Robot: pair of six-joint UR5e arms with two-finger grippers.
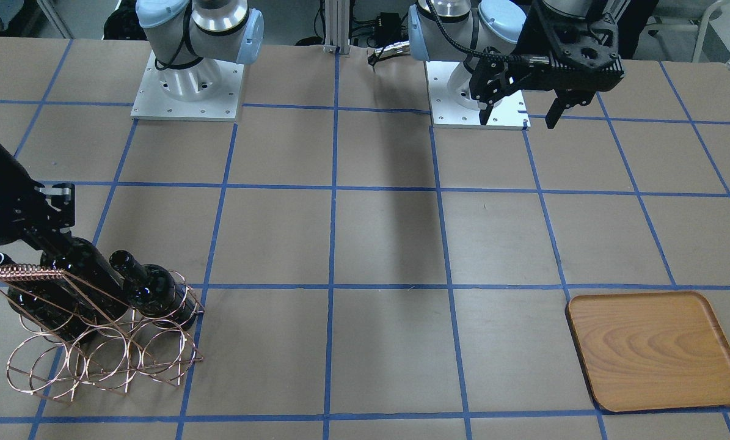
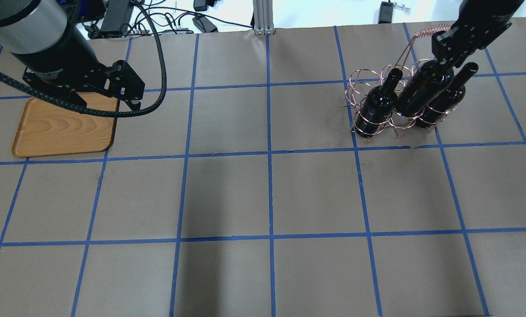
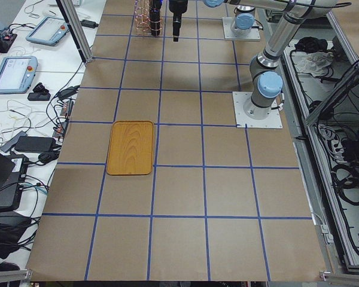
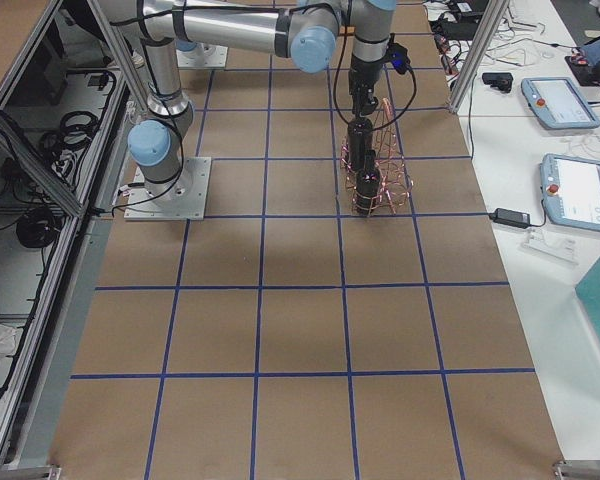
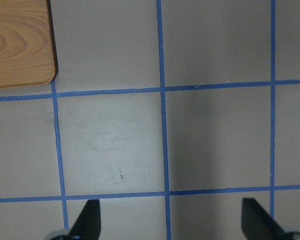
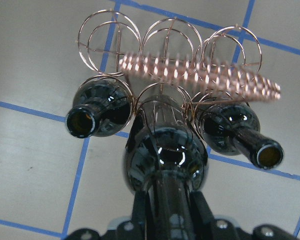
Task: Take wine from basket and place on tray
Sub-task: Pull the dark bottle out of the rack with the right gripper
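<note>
Three dark wine bottles lean in the copper wire basket (image 2: pixel 360 82), which also shows in the front view (image 1: pixel 96 360). My right gripper (image 6: pixel 167 210) is shut on the neck of the middle bottle (image 6: pixel 165 150), also seen from overhead (image 2: pixel 421 92); its body still lies within the loops. The other two bottles (image 2: pixel 379 103) (image 2: pixel 443 101) lie on either side. The wooden tray (image 2: pixel 60 132) lies flat on the far left of the table with nothing on it. My left gripper (image 1: pixel 519 115) is open and empty above the table beside the tray's corner (image 5: pixel 17 45).
The table is brown paper with a blue tape grid. The arm bases (image 1: pixel 187 85) (image 1: pixel 478 98) stand on white plates at the robot's side. Cables and tablets (image 3: pixel 15 72) lie on benches beyond the table edges.
</note>
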